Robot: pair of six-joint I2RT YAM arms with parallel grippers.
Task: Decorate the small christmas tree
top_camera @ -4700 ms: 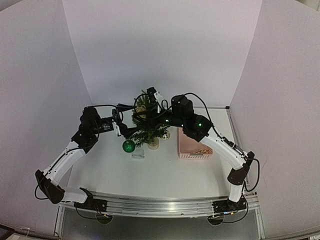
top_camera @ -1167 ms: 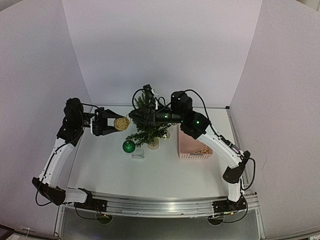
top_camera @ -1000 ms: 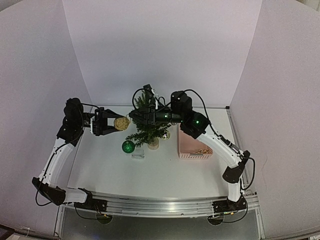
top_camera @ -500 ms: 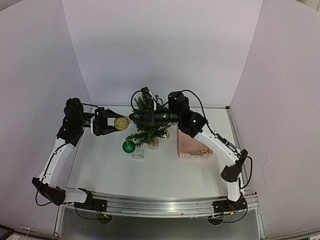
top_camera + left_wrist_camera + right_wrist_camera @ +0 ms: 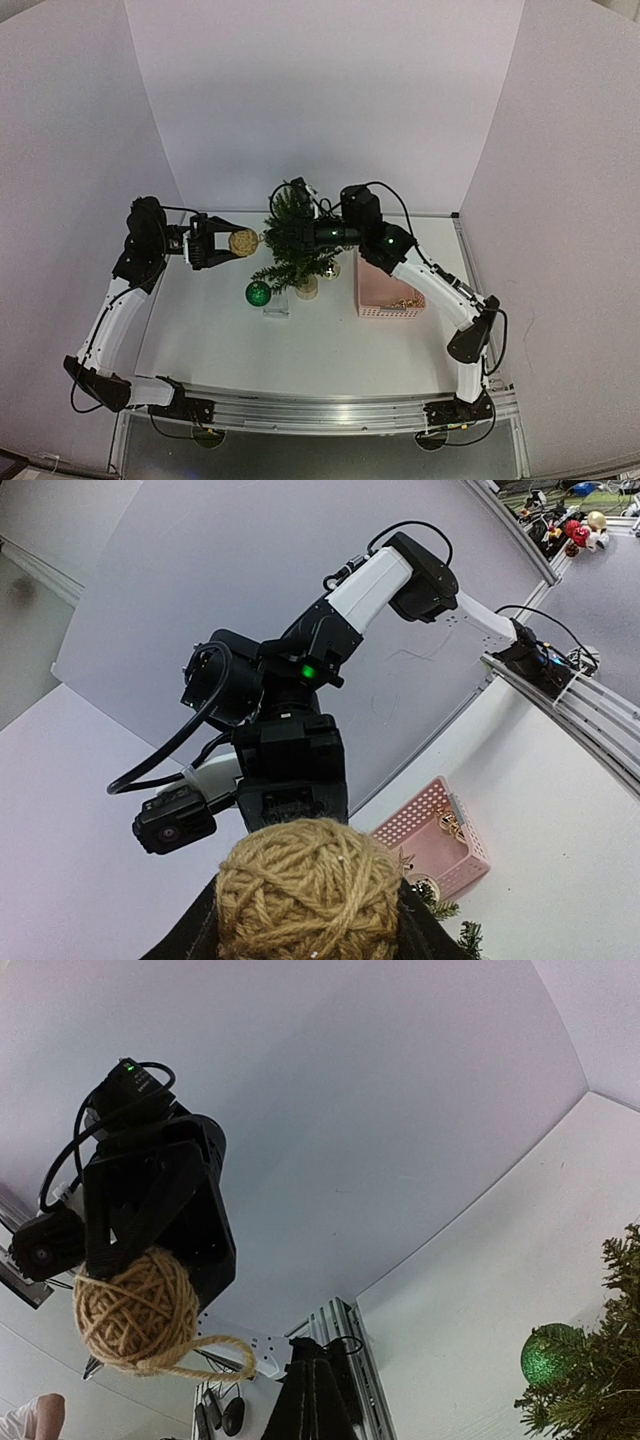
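Flanking small christmas tree (image 5: 291, 268), basket (image 5: 372, 290), green bauble (image 5: 258, 293), twine ball (image 5: 241, 242)

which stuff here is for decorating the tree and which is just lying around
For the job: small dark green artificial fir tree; tan twine ball, in the left gripper; shiny green round bauble; pink plastic basket holding gold trinkets.
Lying about: small clear block beside the tree.

Seen from above, the right gripper hides some branches of the small christmas tree (image 5: 295, 265) from you. The left wrist view's bottom edge cuts off the twine ball (image 5: 308, 890). Contents of the pink basket (image 5: 385, 311) are small gold trinkets.
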